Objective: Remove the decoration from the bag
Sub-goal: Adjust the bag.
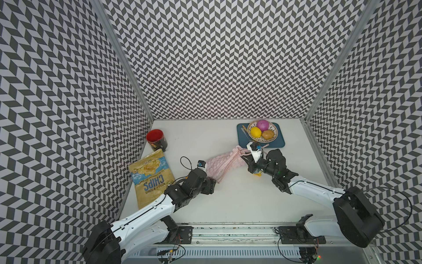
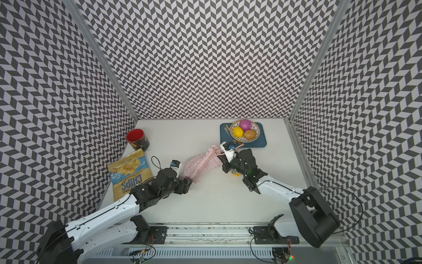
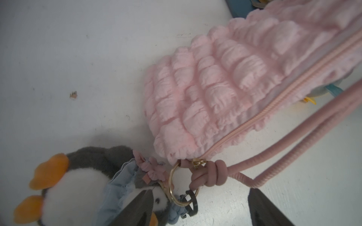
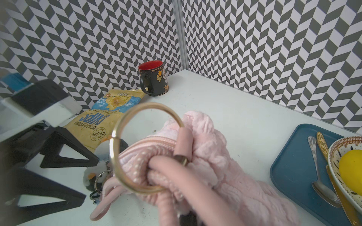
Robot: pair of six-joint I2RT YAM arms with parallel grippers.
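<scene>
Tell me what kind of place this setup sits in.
Most likely a robotics lab test cell, not a home. Chevron-patterned panels wall in a white table. Robot arms are bolted to a metal rail. Props such as a chips packet and a pink bag look staged.

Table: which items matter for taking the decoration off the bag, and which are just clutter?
Job: bag, penguin charm, gold ring joining them, left gripper open by the charm, right gripper shut on the bag.
Clutter: chips, mug, tray, fruit bowl, spoon.
</scene>
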